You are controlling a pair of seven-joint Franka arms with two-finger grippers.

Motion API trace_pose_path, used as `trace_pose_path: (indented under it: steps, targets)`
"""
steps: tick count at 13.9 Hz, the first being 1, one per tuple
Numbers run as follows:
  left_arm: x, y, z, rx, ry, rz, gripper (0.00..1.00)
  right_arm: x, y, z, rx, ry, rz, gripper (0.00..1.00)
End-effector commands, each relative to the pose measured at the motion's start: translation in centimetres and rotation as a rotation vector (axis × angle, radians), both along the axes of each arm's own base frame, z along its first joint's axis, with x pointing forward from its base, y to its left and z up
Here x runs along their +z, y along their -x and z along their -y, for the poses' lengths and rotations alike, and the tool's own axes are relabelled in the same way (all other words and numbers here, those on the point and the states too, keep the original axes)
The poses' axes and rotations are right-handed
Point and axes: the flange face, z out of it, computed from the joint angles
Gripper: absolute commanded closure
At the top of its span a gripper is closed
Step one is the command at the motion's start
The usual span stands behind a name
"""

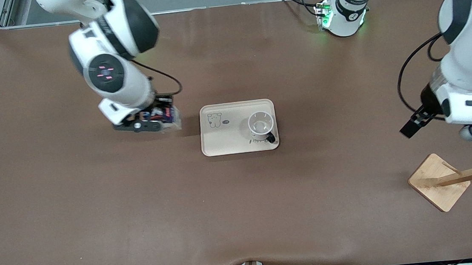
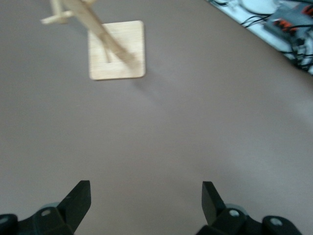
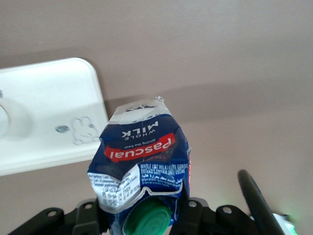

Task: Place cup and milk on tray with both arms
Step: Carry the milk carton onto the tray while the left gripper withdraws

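The cream tray [image 1: 226, 144] lies mid-table with a bear drawing on it. The white cup [image 1: 260, 125] stands upright on the tray's half toward the left arm, its black handle turned toward the front camera. My right gripper [image 1: 159, 121] is shut on the milk [image 1: 166, 114], a dark-blue carton with a green cap, held over the table just beside the tray's edge toward the right arm's end. In the right wrist view the milk [image 3: 142, 147] fills the jaws of the right gripper [image 3: 144, 208], with the tray [image 3: 49, 98] close by. My left gripper [image 1: 414, 124] hangs open and empty.
A wooden stand with pegs [image 1: 439, 183] stands near the left arm's end, nearer the front camera than the left gripper; its square base [image 2: 117, 49] shows in the left wrist view ahead of the open left gripper [image 2: 145, 192]. Cables lie by the left arm's base [image 1: 341, 12].
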Motion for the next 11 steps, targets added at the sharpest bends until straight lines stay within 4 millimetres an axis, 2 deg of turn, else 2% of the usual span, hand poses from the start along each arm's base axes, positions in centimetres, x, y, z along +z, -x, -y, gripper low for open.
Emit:
trace_pose_path:
  steps: [1, 2, 4, 5, 7, 9, 11]
  targets:
    - [0.5, 0.8, -1.6, -0.018, -0.030, -0.032, 0.00, -1.5, 0.0, -3.8, -0.081, -0.028, 0.023, 1.00]
    - [0.7, 0.8, -1.7, -0.031, -0.030, -0.031, 0.00, -2.3, 0.3, -4.9, -0.074, -0.031, 0.033, 1.00]
    - [2.8, 0.7, -2.1, -0.062, -0.021, -0.008, 0.00, -3.1, 0.1, -7.1, -0.120, -0.051, 0.071, 1.00]
    - [3.1, 0.6, -2.9, -0.081, -0.019, -0.007, 0.00, -3.7, 0.1, -7.9, -0.130, -0.044, 0.071, 1.00]
    - [3.4, 0.7, -2.9, -0.143, -0.021, -0.012, 0.00, -4.7, 1.1, -9.4, -0.105, -0.032, 0.065, 1.00]
    - [5.0, 1.7, -3.1, -0.255, -0.046, -0.013, 0.00, -5.3, 1.4, -9.9, -0.100, -0.027, 0.058, 1.00]
    - [5.0, 3.1, -1.8, -0.311, -0.069, -0.079, 0.00, -6.8, 2.2, -10.9, -0.093, -0.008, 0.043, 1.00]
